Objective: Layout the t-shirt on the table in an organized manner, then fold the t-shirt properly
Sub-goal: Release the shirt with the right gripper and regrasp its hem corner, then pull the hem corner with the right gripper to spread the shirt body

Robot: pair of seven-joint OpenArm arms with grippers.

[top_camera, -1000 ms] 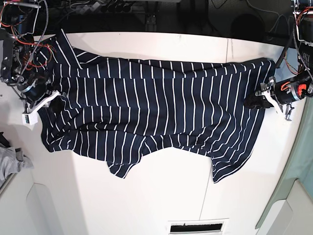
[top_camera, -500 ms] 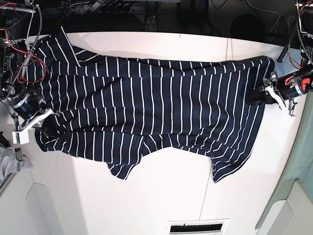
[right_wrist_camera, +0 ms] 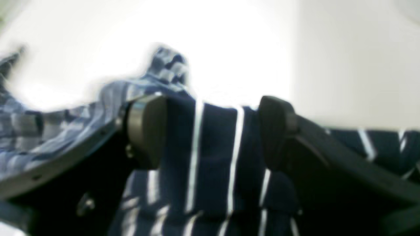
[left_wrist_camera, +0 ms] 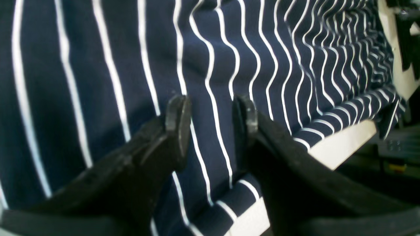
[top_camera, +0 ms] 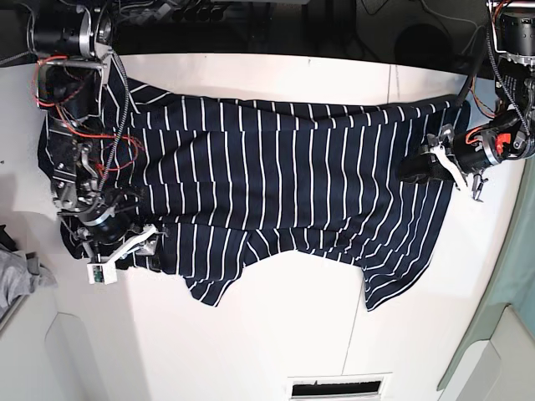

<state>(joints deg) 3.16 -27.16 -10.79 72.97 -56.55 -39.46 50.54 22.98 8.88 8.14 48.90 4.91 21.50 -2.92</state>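
t-shirt: The dark blue t-shirt point(top_camera: 276, 184) with thin white stripes lies spread out on the white table point(top_camera: 276, 334). It reaches almost from one side to the other. Its bottom edge is wavy and two flaps hang lower than the rest.

what changed: A moment ago the right gripper point(top_camera: 144, 243) was pinched shut at the shirt's side edge. Now it has let go and moved toward the near edge of the shirt. The cloth on that side has spread outward a little. The left gripper point(top_camera: 415, 170) has slid a bit further onto the shirt.

what it means: I think the shirt is still being laid out. It is not flat yet, so folding cannot start. The wavy edge and the flaps need a tug first.

right gripper: Its two fingers stand wide apart, with striped cloth showing between them. It holds nothing tight.

left gripper: Its fingers point(left_wrist_camera: 177, 124) are partly apart over the cloth. They do not pinch any cloth.

arms: The right arm bends down over the shirt's corner near the grey cloth point(top_camera: 21, 276). The left arm reaches in low from the other side.
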